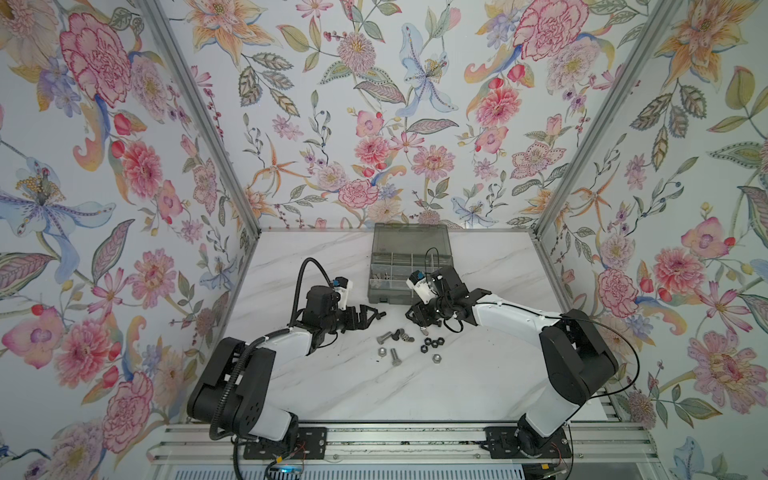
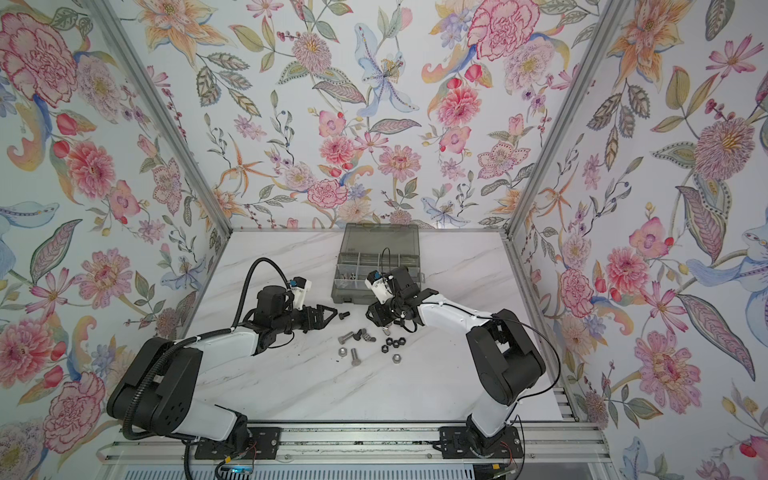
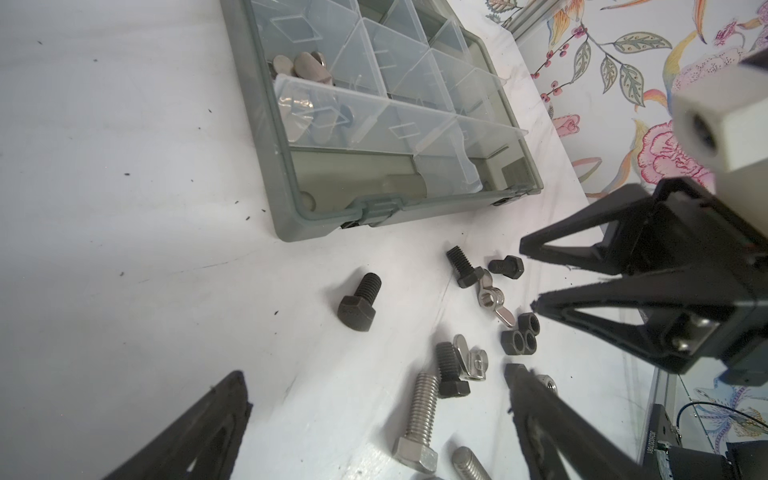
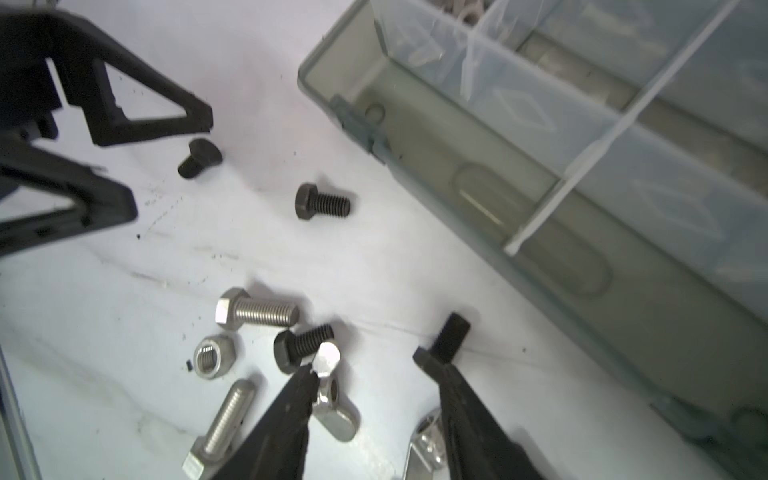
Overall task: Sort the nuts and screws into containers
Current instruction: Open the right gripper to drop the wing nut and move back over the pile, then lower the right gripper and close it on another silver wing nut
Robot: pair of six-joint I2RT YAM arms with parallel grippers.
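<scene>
Loose on white marble-look tabletop (image 1: 332,386), nearest: long silver hex-head screws (image 1: 395,356), short black thick-head screws (image 4: 322,203), tiny black hex nuts (image 1: 432,344), silver hex nuts (image 4: 214,356), silver wing nuts (image 4: 338,419). Left gripper (image 3: 376,372) spread wide, empty, one black screw just off its tip. Right gripper (image 4: 365,365) part open over pile, nothing between jaws. Beyond: smoky-grey translucent plastic organizer box (image 1: 390,300), lid open, silver pieces (image 3: 307,66) in one cell. Right arm (image 1: 511,316) hid some cells in both top views. Print on arm part (image 3: 651,446) illegible.
</scene>
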